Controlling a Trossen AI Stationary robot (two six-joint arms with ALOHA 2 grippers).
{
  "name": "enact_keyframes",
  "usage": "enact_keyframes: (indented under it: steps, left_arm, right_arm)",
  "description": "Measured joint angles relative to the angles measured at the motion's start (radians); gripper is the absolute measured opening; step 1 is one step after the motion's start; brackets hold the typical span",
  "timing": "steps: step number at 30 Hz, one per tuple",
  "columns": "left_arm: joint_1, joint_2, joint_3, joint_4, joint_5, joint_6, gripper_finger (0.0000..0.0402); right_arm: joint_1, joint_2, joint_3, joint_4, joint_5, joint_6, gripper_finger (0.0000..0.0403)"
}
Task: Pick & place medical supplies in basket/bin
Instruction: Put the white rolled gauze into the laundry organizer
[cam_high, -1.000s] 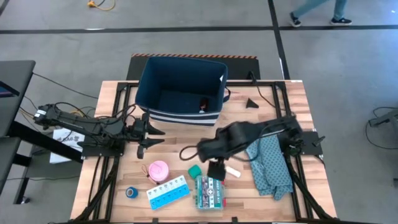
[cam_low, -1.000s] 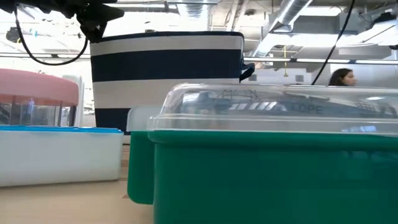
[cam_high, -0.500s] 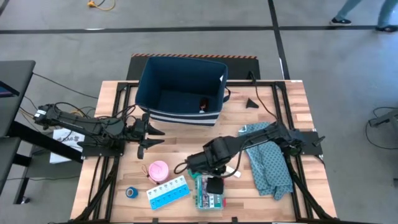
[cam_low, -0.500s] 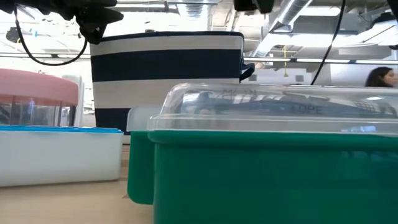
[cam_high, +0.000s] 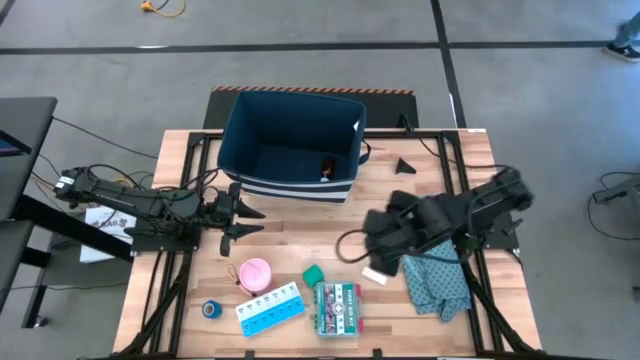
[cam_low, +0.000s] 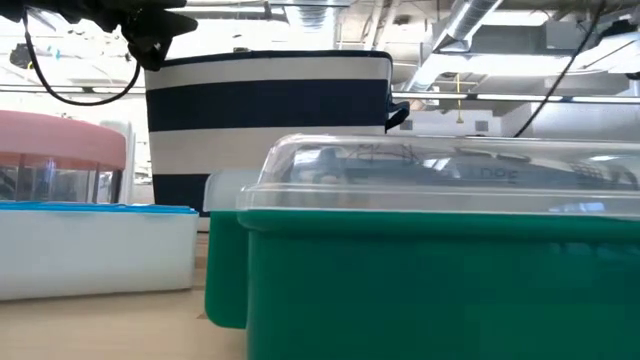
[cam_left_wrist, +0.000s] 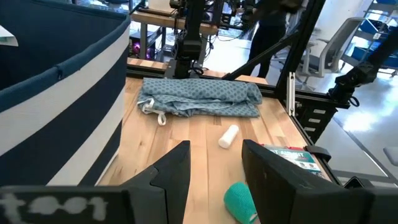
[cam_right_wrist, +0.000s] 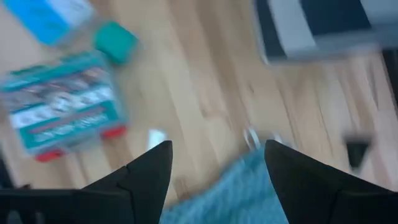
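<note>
Hovering with fingers spread and empty, the right gripper (cam_high: 375, 243) sits high and to the side of what looks like a small white tube (cam_high: 374, 273); lowering squarely over it should help. Bin (cam_high: 240, 150) waits behind; left gripper (cam_high: 250, 219) rests open.

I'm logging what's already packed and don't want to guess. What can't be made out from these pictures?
- Bin contents: high view shows only a small red item, too small to identify.
- Flat box label: right wrist view is motion-blurred.
- Low view: the green case up close hides most of the table.
- Under the patterned cloth: hidden in every view.
- Right gripper: empty, open.
</note>
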Motion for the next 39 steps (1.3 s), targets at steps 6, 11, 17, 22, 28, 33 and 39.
enact_keyframes:
  steps: [6, 11, 17, 22, 28, 33, 39]
  left_arm:
    - [0.000, 0.000, 0.000, 0.001, -0.012, 0.004, 0.0135]
    - [0.000, 0.000, 0.000, 0.001, -0.019, 0.007, 0.0135]
    - [0.000, 0.000, 0.000, 0.001, -0.021, -0.009, 0.0135]
    - [0.000, 0.000, 0.000, 0.009, -0.028, -0.012, 0.0135]
    - [0.000, 0.000, 0.000, 0.004, -0.029, -0.012, 0.0135]
    - [0.000, 0.000, 0.000, -0.001, -0.029, -0.006, 0.0135]
    - [0.000, 0.000, 0.000, -0.012, -0.029, -0.003, 0.0135]
  right_arm:
    - [-0.002, -0.186, -0.370, 0.308, -0.004, 0.033, 0.0250]
    - [-0.006, -0.202, -0.520, 0.436, -0.066, -0.008, 0.0250]
    - [-0.039, -0.157, -0.527, 0.470, -0.201, -0.065, 0.0250]
    - [-0.074, -0.116, -0.526, 0.431, -0.199, -0.064, 0.0249]
    - [-0.121, -0.027, -0.526, 0.442, -0.200, -0.052, 0.0249]
    - [-0.159, 0.065, -0.526, 0.404, -0.498, 0.053, 0.0249]
    - [-0.140, 0.135, -0.525, 0.410, -0.492, 0.097, 0.0249]
